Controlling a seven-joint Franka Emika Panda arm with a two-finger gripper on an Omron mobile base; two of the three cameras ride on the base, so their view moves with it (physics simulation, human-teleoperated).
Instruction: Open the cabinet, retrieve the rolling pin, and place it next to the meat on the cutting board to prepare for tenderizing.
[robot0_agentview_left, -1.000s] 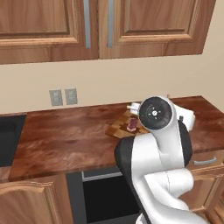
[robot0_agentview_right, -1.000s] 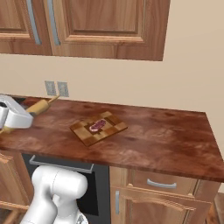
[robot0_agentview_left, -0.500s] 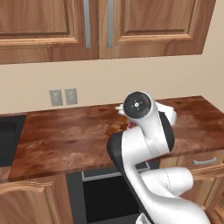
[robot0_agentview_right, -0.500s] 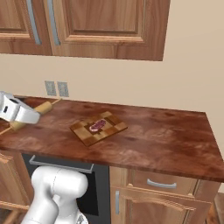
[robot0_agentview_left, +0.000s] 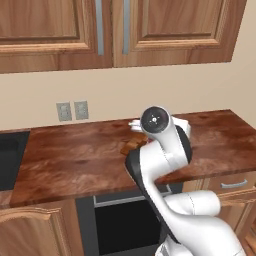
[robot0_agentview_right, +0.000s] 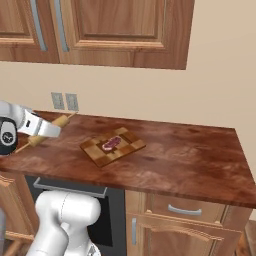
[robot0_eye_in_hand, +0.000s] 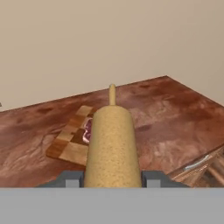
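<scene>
Rolling pin (robot0_eye_in_hand: 112, 148) in claw (robot0_eye_in_hand: 112, 178), above counter (robot0_agentview_right: 190, 155)

Glossy mottled reddish wood on bench (robot0_agentview_right: 175, 155); matt, finely grained tan wood on rolling pin (robot0_eye_in_hand: 112, 146); smooth checkered wood on cutting board (robot0_agentview_right: 95, 152).

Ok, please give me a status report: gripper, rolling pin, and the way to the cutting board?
Gripper shut on rolling pin, held above the counter. Meat on cutting board, ahead of the pin. Nothing in the way.
</scene>
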